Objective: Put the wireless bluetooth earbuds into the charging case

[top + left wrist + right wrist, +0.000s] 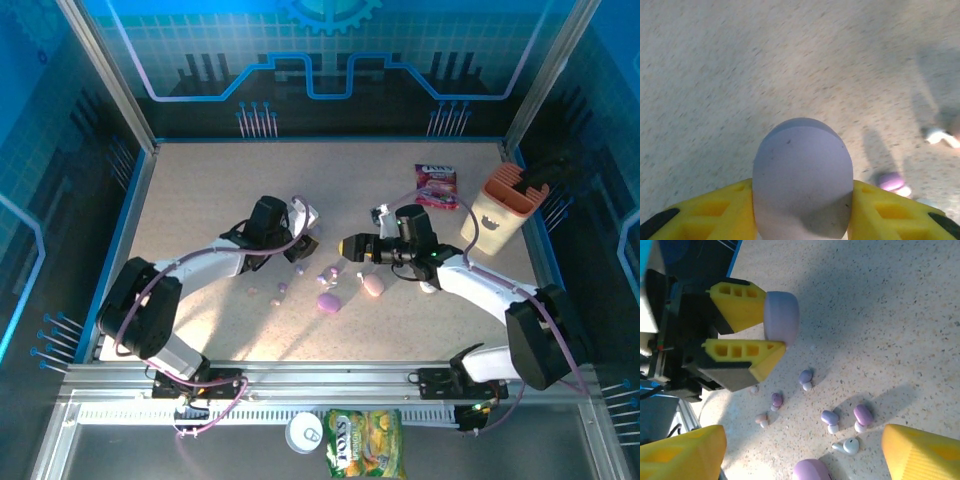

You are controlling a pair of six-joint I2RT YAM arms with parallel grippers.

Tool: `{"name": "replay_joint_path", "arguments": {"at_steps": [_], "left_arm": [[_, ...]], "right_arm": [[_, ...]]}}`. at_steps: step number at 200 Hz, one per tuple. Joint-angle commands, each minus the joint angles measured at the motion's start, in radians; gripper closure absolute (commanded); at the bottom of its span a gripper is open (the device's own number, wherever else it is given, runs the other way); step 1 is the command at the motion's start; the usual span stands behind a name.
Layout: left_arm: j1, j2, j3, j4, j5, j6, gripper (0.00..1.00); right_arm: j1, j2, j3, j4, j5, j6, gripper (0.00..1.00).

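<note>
Nearest me, below the rail that carries the arm bases, lie a green-and-yellow snack bag [364,443] and a round tin [303,431], just beside it on its left. Past the bases, on the speckled desk [200,200], I see a loose lilac case [328,301] and, a little right of it, a pink case [373,285], both closed and apart from each other. Around and just beyond them the earbuds [829,419] lie scattered on the desk: several lilac ones, a pink one and a white one, none of them in a case or in a grip. My right hand [348,244] hangs over this scatter with its yellow fingers [685,455] spread wide, holding nothing. Opposite it, my left hand [802,220] pinches the held lilac case [802,170] between its yellow fingers, rounded end pointing outward; that case is clear of the desk. Farther back on the right lies a pink snack packet [436,186], and beside it stands a beige caddy [500,208] with dark things in it.
</note>
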Motion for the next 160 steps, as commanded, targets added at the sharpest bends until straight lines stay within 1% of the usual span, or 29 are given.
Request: {"name": "replay_joint_path", "arguments": {"at_steps": [1,7,12,36,70,102,123,160], "left_arm": [[-0.033,-0.018,-0.023,0.162,0.154,0.078,0.56],[-0.041,-0.016,-0.027,0.170,0.169,0.088,0.56],[-0.052,-0.014,-0.030,0.176,0.173,0.097,0.56],[-0.095,-0.010,-0.033,0.184,0.183,0.151,0.56],[-0.119,-0.006,-0.032,0.181,0.218,0.179,0.56],[-0.124,-0.012,-0.034,0.151,0.264,0.207,0.56],[-0.123,-0.015,-0.033,0.126,0.278,0.228,0.56],[-0.124,-0.021,-0.040,0.109,0.296,0.235,0.55]], "right_arm": [[-0.024,-0.016,-0.020,0.009,-0.133,0.096,0.25],[-0.026,-0.018,-0.026,0.025,-0.144,0.117,0.30],[-0.025,-0.017,-0.026,0.034,-0.152,0.130,0.32],[-0.026,-0.017,-0.021,0.040,-0.166,0.155,0.34],[-0.025,0.001,-0.002,0.019,-0.178,0.147,0.39],[-0.027,0.016,-0.001,0.041,-0.174,0.163,0.44],[-0.028,0.025,0.008,0.047,-0.175,0.165,0.51],[-0.028,0.033,0.013,0.050,-0.183,0.156,0.57]]}}
